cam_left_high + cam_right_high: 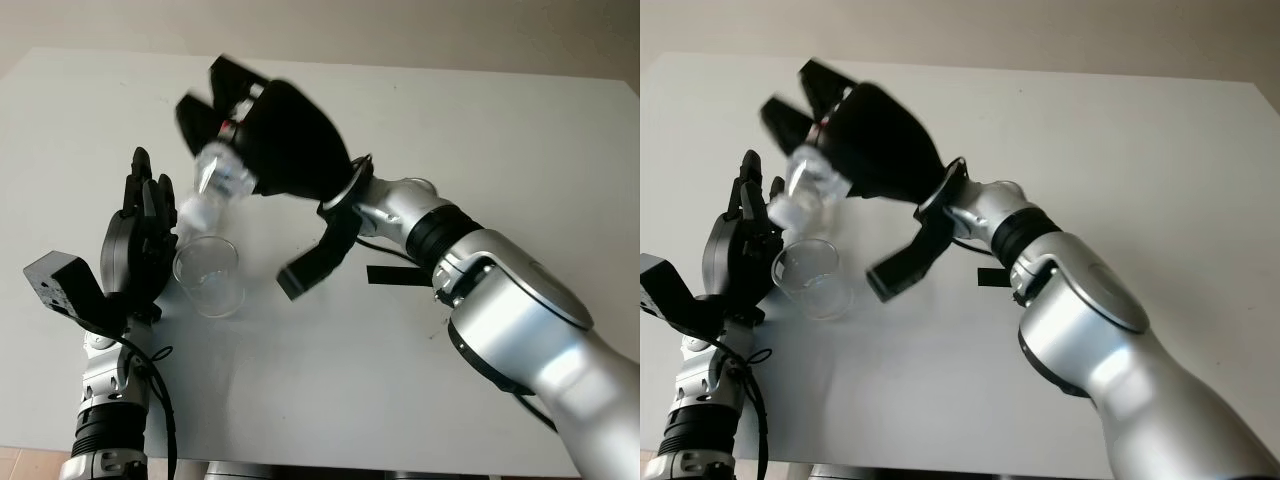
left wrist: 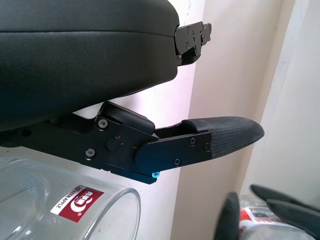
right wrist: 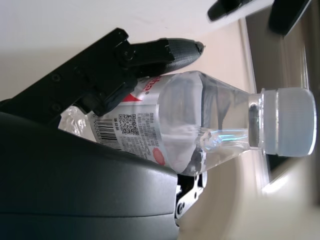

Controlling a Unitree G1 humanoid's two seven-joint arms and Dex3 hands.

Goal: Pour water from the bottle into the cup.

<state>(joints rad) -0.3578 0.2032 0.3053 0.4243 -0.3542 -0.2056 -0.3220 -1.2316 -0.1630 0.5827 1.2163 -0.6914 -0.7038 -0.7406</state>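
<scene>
While the right hand (image 1: 262, 135) is gripping the bottle (image 1: 215, 180) tilted mouth-down, cap on, the left hand (image 1: 135, 250) is open beside the cup (image 1: 208, 275) just below it.

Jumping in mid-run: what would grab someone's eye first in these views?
The right hand, raised over the table's left part, grips a clear bottle tipped neck-down toward the cup; its white cap is on. The left hand sits against the cup's left side.
</scene>
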